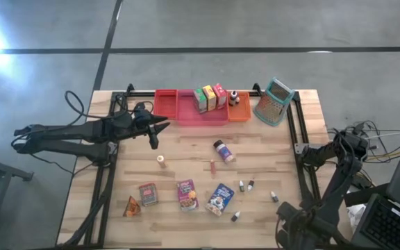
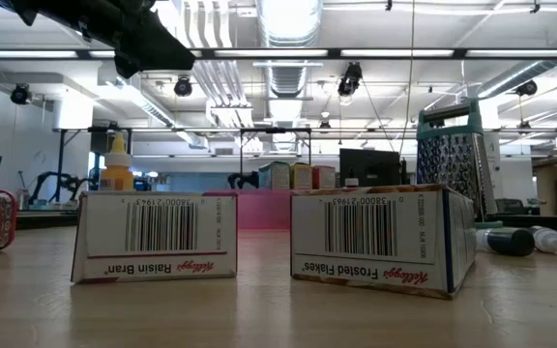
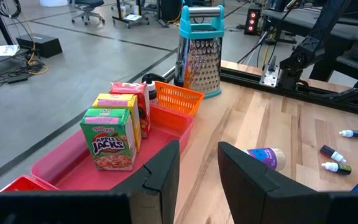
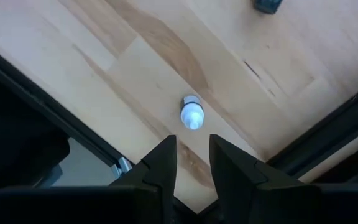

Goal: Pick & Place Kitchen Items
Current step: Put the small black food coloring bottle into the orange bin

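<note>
A: Kitchen items lay in two groups. Three cardboard cartons stood upright in the pink tray (image 1: 186, 111): green Apple Jacks box (image 3: 109, 139), yellow box (image 3: 118, 102), red box (image 3: 128, 90). A dark-capped bottle (image 1: 234, 98) stood in the orange mesh basket (image 3: 178, 98) beside them.

B: And on the bare wood?

A: Raisin Bran box (image 2: 156, 235) and Frosted Flakes box (image 2: 379, 238) lay flat on the plank tabletop (image 1: 186, 149), barcodes facing the low camera. Near them: a red tin (image 1: 148, 194), an orange wedge (image 1: 131, 206), a purple-labeled jar (image 1: 223, 150) on its side, and several tiny dropper bottles (image 1: 246, 185).

B: Grippers?

A: Left gripper (image 3: 197, 158) hovered near the pink tray, flat dark fingers (image 3: 166, 171) a narrow gap apart, nothing between them. Right gripper (image 4: 192, 158) hung low at the table's near right corner, above a white-tipped small bottle (image 4: 191, 113), fingers slightly apart, holding nothing.

B: Obstructions?

A: A teal-framed metal box grater (image 1: 274, 101), perforated faces, stood beside the basket. Black frame rails (image 1: 296, 128) ran along the table edges.
</note>
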Available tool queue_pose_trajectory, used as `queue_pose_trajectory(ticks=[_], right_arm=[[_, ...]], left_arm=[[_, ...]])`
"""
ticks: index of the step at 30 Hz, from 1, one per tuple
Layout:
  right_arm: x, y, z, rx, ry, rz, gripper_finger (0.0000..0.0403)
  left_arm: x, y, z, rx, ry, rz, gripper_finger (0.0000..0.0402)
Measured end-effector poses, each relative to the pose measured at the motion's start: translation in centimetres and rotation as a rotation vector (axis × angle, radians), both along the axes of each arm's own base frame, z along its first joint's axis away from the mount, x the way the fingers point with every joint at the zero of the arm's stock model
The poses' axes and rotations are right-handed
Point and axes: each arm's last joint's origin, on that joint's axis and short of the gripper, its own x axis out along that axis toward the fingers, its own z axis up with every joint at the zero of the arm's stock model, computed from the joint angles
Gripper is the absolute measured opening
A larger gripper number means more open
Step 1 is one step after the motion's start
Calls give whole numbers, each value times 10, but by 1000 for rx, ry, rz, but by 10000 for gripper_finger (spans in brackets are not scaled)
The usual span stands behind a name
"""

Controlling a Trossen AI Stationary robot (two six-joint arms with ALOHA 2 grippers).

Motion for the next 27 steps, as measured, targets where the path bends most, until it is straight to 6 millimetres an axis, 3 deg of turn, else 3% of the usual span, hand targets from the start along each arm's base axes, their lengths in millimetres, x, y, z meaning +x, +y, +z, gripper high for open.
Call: queue_pose_trajectory(ticks=[14,27], right_arm=[[-3,-3,-19,5,-3,0,135],[-4,-5,-44,57,-28,4,107]], left_arm=[[0,0,0,0,0,0,116],[0,0,0,0,0,0,116]])
